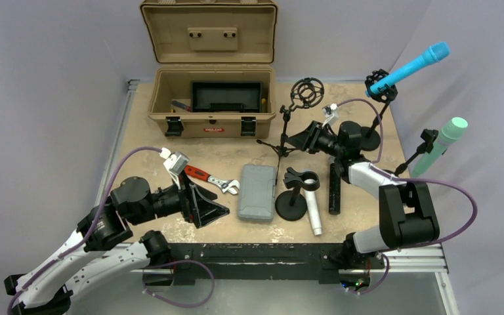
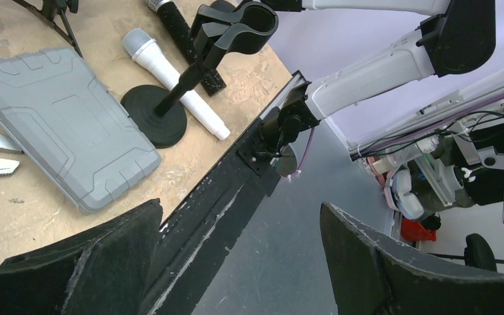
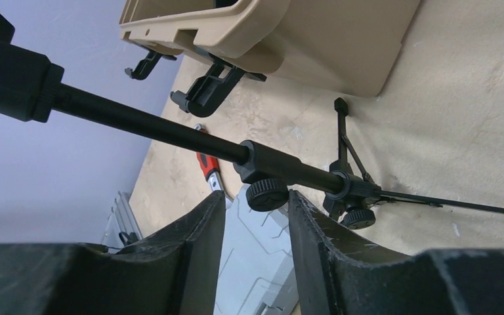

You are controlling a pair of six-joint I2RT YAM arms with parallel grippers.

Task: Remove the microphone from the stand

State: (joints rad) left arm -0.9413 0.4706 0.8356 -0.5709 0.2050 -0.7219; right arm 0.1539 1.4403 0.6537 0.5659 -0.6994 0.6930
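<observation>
A blue microphone (image 1: 410, 64) sits tilted in the clip of a stand at the back right. A green microphone (image 1: 447, 139) sits in another stand at the far right. A white microphone (image 1: 314, 211) and a black one (image 1: 333, 188) lie on the table beside an empty round-base stand (image 1: 293, 200). My right gripper (image 1: 294, 140) is narrowly open at the pole of a tripod stand (image 1: 282, 131) with an empty shock mount. In the right wrist view its fingertips (image 3: 256, 195) flank a knob (image 3: 267, 195) on that pole. My left gripper (image 1: 220, 211) is wide open and empty high above the table.
An open tan toolbox (image 1: 211, 98) stands at the back. A grey case (image 1: 257, 191) and a red-handled wrench (image 1: 211, 179) lie in the middle. The left wrist view shows the case (image 2: 59, 125), the white microphone (image 2: 170, 75) and the empty stand (image 2: 190, 72).
</observation>
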